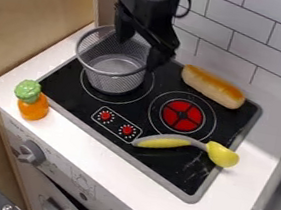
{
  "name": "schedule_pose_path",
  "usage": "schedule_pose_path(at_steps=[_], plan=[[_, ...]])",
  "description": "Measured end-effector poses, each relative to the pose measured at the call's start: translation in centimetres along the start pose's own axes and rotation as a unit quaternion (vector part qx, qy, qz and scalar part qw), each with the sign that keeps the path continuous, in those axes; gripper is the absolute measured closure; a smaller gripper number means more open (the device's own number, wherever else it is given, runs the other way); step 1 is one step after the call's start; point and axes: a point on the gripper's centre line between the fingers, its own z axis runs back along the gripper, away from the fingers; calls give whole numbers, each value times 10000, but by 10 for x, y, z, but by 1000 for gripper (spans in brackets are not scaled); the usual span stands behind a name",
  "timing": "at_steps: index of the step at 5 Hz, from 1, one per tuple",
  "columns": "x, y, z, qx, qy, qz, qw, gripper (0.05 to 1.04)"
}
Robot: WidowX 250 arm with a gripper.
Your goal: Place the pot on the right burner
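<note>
In the camera view, the pot (116, 82) is a silvery-grey basket of fine wire mesh, round, with a wide open mouth, a smooth darker rim and walls that narrow towards a smaller base. A paler disc shows at the bottom inside, and the black stove (77, 97) shows through the weave. The pot sits at the stove's 10 to 11 o'clock, within the ring of the left burner (146, 89); whether its base touches the surface I cannot tell. The right burner (182, 115), red with a black cross and white rings around it, is at 4 o'clock from the pot.

The gripper (136, 55) hangs at the pot's 1 o'clock. Its two fingers stand well apart, one over the mouth and the other beyond the rim, with part of the rim between them. They are not closed on the pot; whether either touches it I cannot tell.

Counted: one pot, two burners, two red knobs (126, 129) at the right burner's 8 o'clock, one bun (212, 87) at its 1 o'clock, one yellow and grey utensil (164, 142) at its 6 o'clock, and one orange toy with a green top (33, 108) at the pot's 7 to 8 o'clock.
</note>
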Motion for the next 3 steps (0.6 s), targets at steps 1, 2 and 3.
schedule_pose_path(at_steps=[1,2,3], plan=[[0,-4,-8,-39,-185,54,9998,84],[-1,-9,-18,-37,-200,109,9997,84],[1,-12,-23,-73,-303,149,9994,84]])
